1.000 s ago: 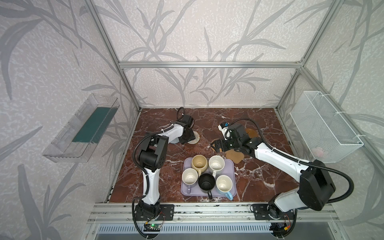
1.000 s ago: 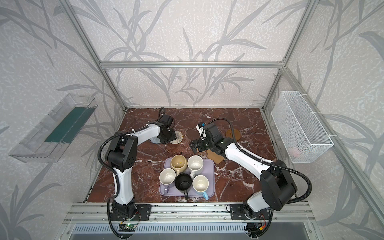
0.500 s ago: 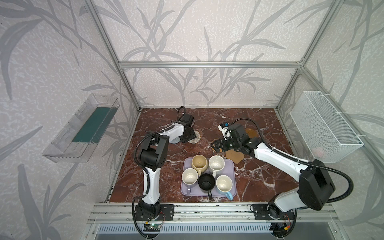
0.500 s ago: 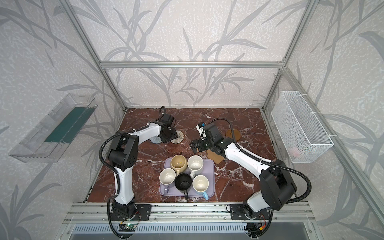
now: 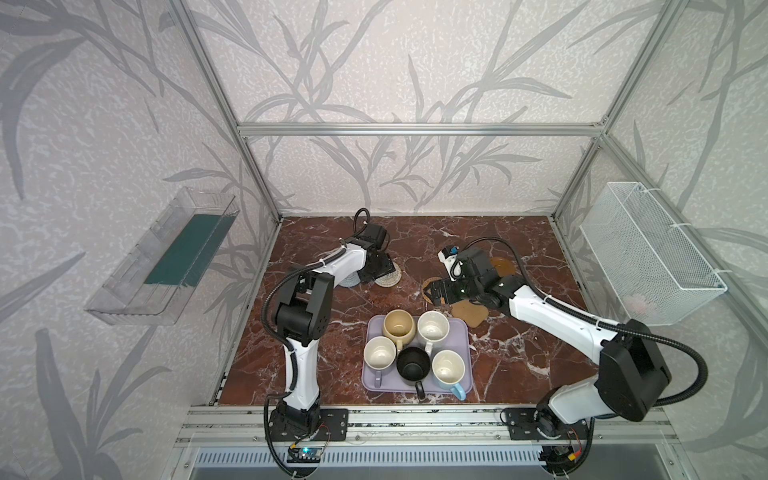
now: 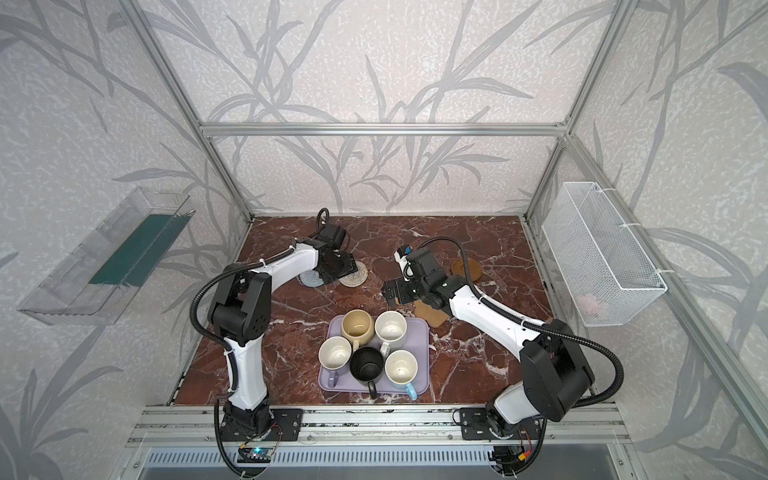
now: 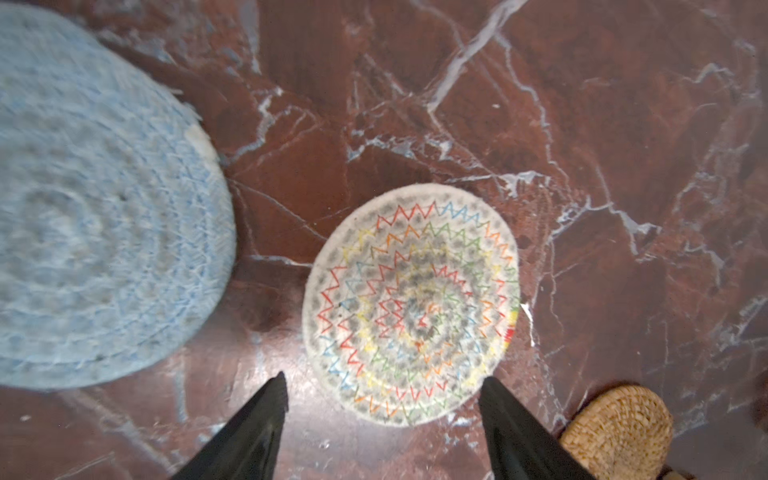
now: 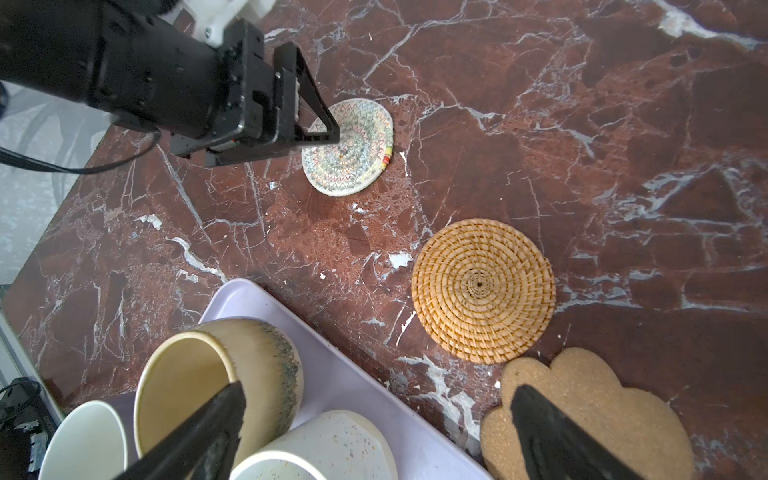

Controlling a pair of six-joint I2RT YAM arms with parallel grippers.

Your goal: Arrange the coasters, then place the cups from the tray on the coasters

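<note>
My left claw (image 7: 382, 386) stands open and empty, its fingers (image 7: 257, 432) spread over one edge of the cream coaster (image 7: 411, 307). I cannot tell whether the tips touch it. That coaster lies flat on the counter (image 7: 582, 124), with the blue coaster (image 7: 104, 232) beside it across a strip of bare marble.

My right claw (image 8: 380, 392) is open wide with nothing in it. It hangs above the gap between the tray (image 8: 353, 374) and the paw coaster (image 8: 590, 415). The rattan coaster (image 8: 482, 291) lies just beside the paw coaster, between it and the cream one. In a top view the brown saucer (image 5: 500, 266) sits farther back on the right, apart from the rest and partly behind my cable.

The tray is at the front middle of the counter. All five mugs stand upright on it, close together. The beige mug (image 5: 398, 324) and speckled mug (image 5: 433, 326) are at the back. The lavender mug (image 5: 379, 352), black mug (image 5: 412, 363) and light-blue mug (image 5: 448, 366) are in front. No coaster carries a mug.
</note>
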